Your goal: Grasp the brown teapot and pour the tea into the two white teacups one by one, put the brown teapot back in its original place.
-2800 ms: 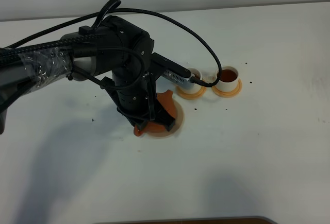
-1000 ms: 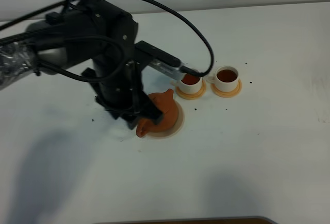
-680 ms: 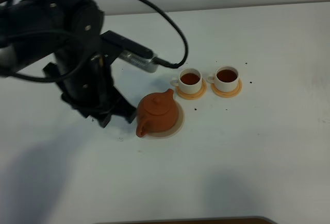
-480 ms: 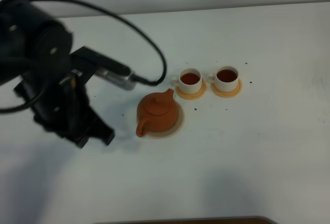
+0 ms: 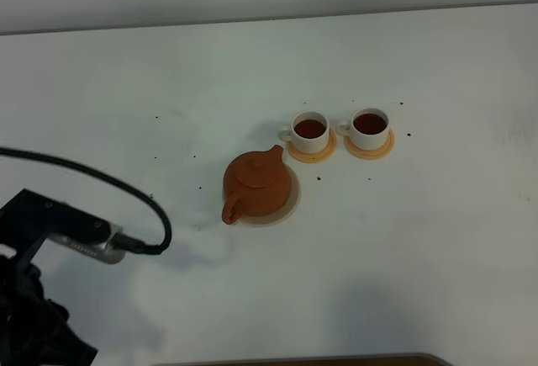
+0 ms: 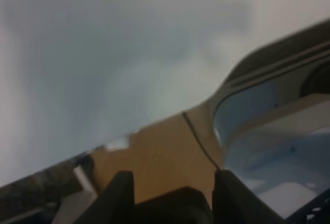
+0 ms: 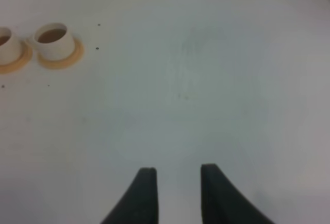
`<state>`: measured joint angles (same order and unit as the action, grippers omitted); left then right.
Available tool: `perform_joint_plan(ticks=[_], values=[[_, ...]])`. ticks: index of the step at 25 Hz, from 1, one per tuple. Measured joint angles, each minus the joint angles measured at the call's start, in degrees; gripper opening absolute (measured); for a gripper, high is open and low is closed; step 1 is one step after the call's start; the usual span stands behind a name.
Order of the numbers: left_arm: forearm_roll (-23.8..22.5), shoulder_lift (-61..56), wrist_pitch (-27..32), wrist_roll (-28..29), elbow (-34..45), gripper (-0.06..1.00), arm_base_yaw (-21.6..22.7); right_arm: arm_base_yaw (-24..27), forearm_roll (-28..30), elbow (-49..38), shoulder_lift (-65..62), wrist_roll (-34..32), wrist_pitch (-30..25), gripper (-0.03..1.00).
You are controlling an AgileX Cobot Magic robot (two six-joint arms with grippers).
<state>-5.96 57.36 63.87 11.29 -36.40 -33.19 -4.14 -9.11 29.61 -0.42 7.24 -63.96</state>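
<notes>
**Operator:** Near the middle of the table, what do you make out?

**Observer:** You have the brown teapot (image 5: 256,185) sitting upright on the pale wooden disc (image 5: 292,202), lid on, handle toward the near left, spout toward the far right. Only a crescent of the disc shows on the pot's right and near side; the pot hides the rest. Just to the far right stand the two white teacups (image 5: 310,129), each on an orange coaster (image 5: 312,154), each holding dark liquid. They sit side by side, close together but apart from the pot.

**Operator:** And the arms?

**Observer:** Your left arm (image 5: 38,299) is down in the near-left corner, well apart from the pot and cut off by the frame edge, with a cable (image 5: 126,198) looping over it. Its jaws are only partly in sight from above. The left wrist view is blurred: the left gripper (image 6: 172,193) shows two dark fingers (image 6: 119,195) with a gap between them and nothing in it, so it reads as released. Behind them you see only a tan surface and pale shapes I cannot name.

**Operator:** The right one?

**Observer:** The high camera misses it. In its wrist view the right gripper (image 7: 176,195) hangs over bare white table (image 7: 206,80), fingers parted and empty, with one cup whole and the other cut off at the edge.
</notes>
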Motion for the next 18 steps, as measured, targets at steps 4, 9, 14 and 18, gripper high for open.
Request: perform_joint_plan(ticks=[4,9,14,18], values=[[-0.2,-8.2,0.7,0.0,3.0,0.4,0.0,0.0,0.0,0.0,0.0,0.0,0.0,0.24],[0.8,-15.2,-0.8,-1.2,7.9,0.4,0.0,0.0,0.0,0.0,0.0,0.0,0.0,0.24],[2.2,-17.8,-3.0,-3.8,9.5,0.4,0.0,0.0,0.0,0.0,0.0,0.0,0.0,0.24],[2.4,-18.0,-3.2,-4.0,9.5,0.4,0.0,0.0,0.0,0.0,0.0,0.0,0.0,0.24]])
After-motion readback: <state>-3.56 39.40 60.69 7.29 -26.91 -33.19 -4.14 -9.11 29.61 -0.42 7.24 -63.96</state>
